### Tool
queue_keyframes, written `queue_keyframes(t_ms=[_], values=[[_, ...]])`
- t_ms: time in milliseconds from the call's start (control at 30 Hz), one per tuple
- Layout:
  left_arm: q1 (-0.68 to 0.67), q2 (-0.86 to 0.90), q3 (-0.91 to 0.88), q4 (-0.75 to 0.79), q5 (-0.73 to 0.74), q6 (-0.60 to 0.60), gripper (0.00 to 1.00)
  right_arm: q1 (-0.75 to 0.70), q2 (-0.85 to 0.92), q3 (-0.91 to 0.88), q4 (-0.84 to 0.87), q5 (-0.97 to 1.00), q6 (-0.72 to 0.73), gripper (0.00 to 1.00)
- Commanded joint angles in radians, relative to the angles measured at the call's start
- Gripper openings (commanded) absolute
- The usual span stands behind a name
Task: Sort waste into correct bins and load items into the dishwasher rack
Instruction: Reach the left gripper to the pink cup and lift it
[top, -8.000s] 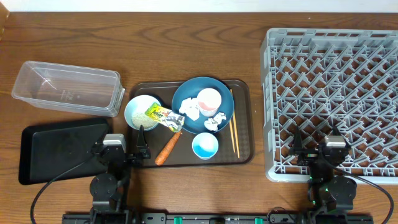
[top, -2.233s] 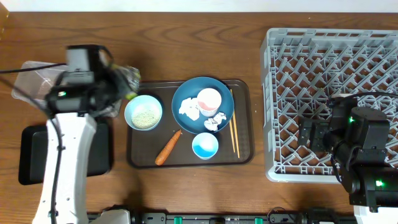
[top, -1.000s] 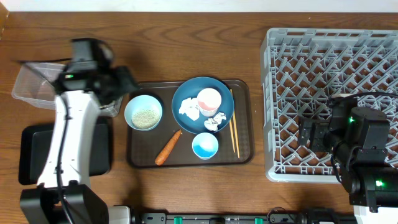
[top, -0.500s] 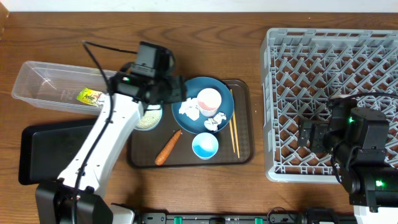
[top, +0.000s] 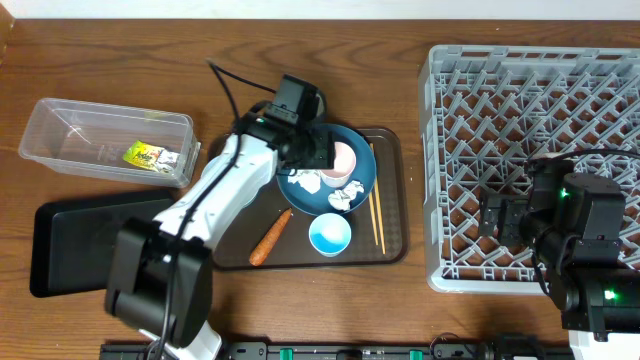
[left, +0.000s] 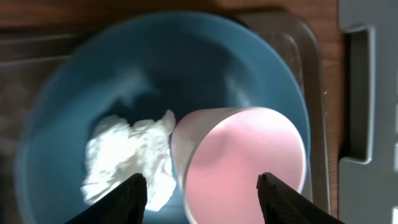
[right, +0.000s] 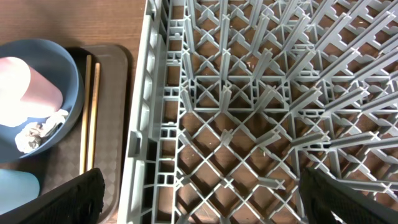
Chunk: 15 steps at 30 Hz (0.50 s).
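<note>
The left gripper (left: 201, 182) hangs over the blue plate (top: 362, 183). Its fingers (left: 134, 196) are about half open and grasp nothing, and the pale cup (left: 242, 155) shows between them in the wrist view. A crumpled tissue (left: 127, 155) touches the cup's left side, and a second tissue piece (top: 348, 194) lies near the plate's front rim.

The plate fills only about a third of the brown tray (top: 392, 243), so some free room is left there. The chopsticks (top: 376, 210) lie between the plate's right rim and the tray's lip. On the tray's near half we see a carrot (top: 270, 238) and a small blue cup (top: 329, 234), set apart.

The rack (top: 540, 110) stands just beside the tray – only a narrow strip of wood separates them. The right gripper (right: 202, 186) hovers over the rack's near left part, fingers wide apart and empty.

To the left, the wrapper (top: 147, 155) lies inside the clear tub (top: 60, 125), and the black tray (top: 80, 245) sits nearer. Everything rests on a wooden table (top: 300, 80), with a pale wall along its far edge.
</note>
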Motion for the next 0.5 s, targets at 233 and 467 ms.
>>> queue_keyframes(t_ms=[233,467], values=[[-0.005,0.041,-0.012,0.014,0.009,0.002,0.23,0.011,-0.002,0.021,-0.002,-0.004,0.002,0.99],[-0.004,0.041,-0.012,-0.015,-0.002,0.002,0.06,0.011,-0.002,0.021,-0.002,-0.004,0.002,0.99]])
